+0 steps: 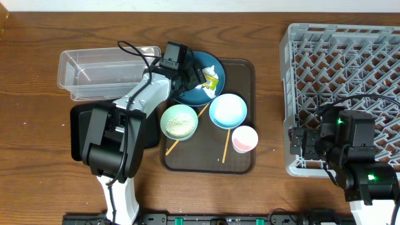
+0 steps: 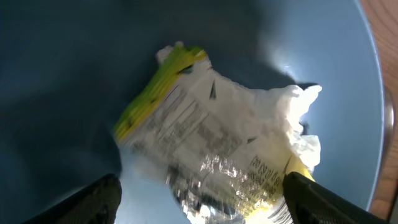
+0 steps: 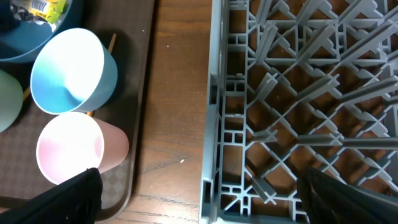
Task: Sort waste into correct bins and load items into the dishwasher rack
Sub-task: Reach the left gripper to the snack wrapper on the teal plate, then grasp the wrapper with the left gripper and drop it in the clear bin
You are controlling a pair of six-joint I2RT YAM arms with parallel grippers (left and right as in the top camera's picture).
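Overhead, the grey dishwasher rack (image 1: 337, 62) is sitting at right. The right wrist view is showing the right gripper (image 3: 200, 186) spread wide and empty over the rack's wall. The left wrist view is showing, close up, the dark blue plate (image 2: 62, 74) bearing the yellow-green wrapper (image 2: 186, 124), with the left gripper (image 2: 202, 183) gaping wide around the wrapper, gripping nothing.

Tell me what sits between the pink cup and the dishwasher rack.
Only the rim of the brown tray and a bare strip of wooden table separate the pink cup from the dishwasher rack. The right wrist view shows it best.
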